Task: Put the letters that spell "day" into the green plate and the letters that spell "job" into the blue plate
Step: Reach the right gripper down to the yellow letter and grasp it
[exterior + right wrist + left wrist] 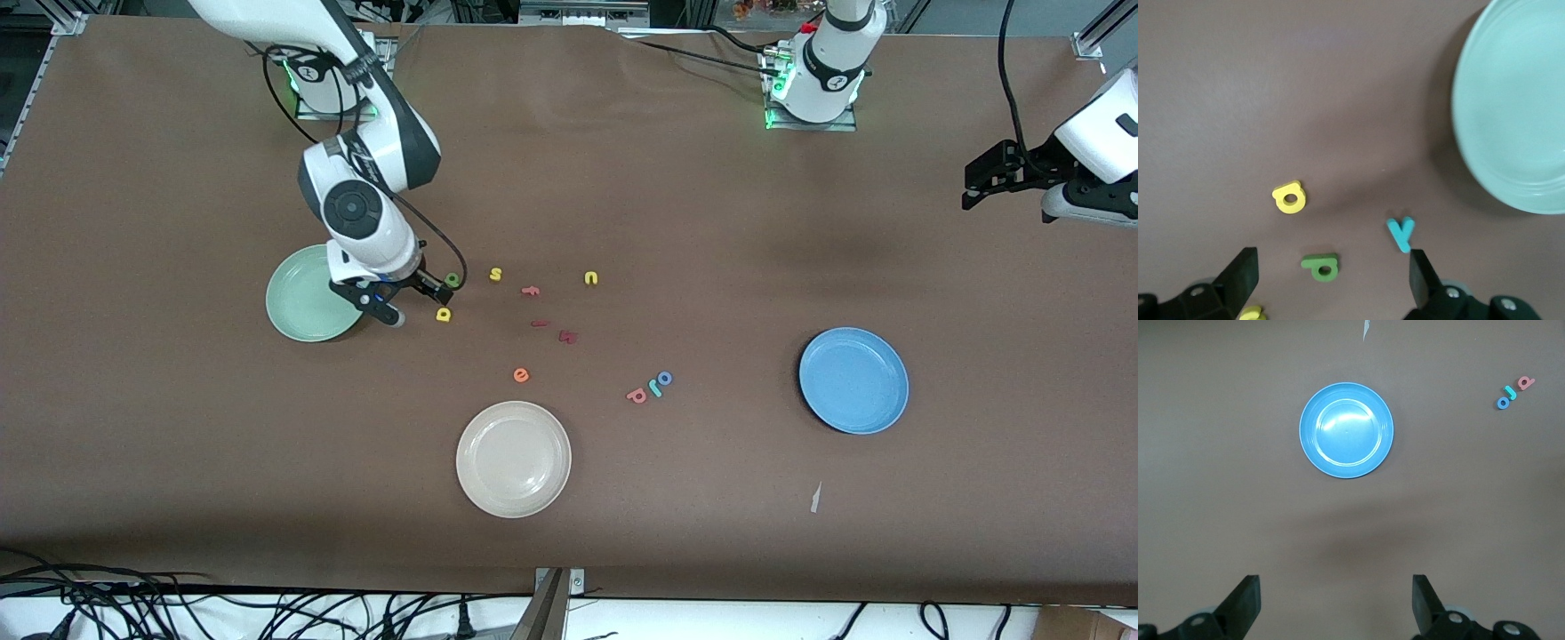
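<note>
My right gripper (420, 308) hangs open low over the table beside the green plate (307, 307), and nothing is between its fingers. In the right wrist view the dark green d (1321, 267) lies between the open fingers, with the teal y (1401, 233) close to one fingertip (1421, 270) and the yellow a (1290, 197) a little farther off. The green plate (1518, 107) holds nothing. The pink b (637, 395), teal j (655, 388) and blue o (665, 378) lie in a row between the cream plate and the blue plate (853, 380). My left gripper (973, 188) waits open, high at the left arm's end.
A cream plate (513, 459) sits nearest the front camera. Loose letters lie mid-table: yellow s (495, 275), pink f (531, 290), yellow u (591, 278), two dark red pieces (568, 336) and an orange e (521, 375). A white scrap (816, 498) lies near the blue plate.
</note>
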Controlling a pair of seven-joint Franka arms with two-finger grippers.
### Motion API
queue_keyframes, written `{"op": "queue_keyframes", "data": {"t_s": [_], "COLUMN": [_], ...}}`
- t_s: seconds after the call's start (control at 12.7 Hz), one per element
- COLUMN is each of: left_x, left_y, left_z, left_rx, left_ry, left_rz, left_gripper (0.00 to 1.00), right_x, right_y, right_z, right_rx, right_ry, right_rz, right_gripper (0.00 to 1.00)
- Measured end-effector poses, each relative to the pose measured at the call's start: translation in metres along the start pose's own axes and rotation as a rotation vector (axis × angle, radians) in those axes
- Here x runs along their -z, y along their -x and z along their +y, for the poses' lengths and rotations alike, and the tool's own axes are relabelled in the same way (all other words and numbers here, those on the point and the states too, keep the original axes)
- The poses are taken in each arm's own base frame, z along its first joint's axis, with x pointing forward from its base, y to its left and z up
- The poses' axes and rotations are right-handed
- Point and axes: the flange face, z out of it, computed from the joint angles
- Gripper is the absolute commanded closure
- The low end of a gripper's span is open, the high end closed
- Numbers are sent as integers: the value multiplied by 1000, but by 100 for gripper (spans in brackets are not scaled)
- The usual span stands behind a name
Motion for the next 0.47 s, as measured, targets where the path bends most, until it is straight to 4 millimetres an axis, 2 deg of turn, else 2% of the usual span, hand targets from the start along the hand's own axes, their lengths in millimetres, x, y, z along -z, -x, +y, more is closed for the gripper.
{"op": "queue_keyframes", "data": {"t_s": [0.16, 0.31, 0.47], "left_x": [1, 2, 4], "left_y": [0, -2, -5], "left_z": [0, 0, 3], "left_rx": [-1, -2, -7], "left_ry": [-1, -1, -2], "left_rz": [3, 5, 10], "left_gripper": [0, 0, 0], "right_x": [-23, -42, -48], "right_y": [6, 3, -5], "right_z": [-4, -4, -11], "right_rx": [10, -7, -54], "right_ry": [23, 34, 10], "right_rz": [-15, -24, -9], "right_gripper": [1, 1, 0]}}
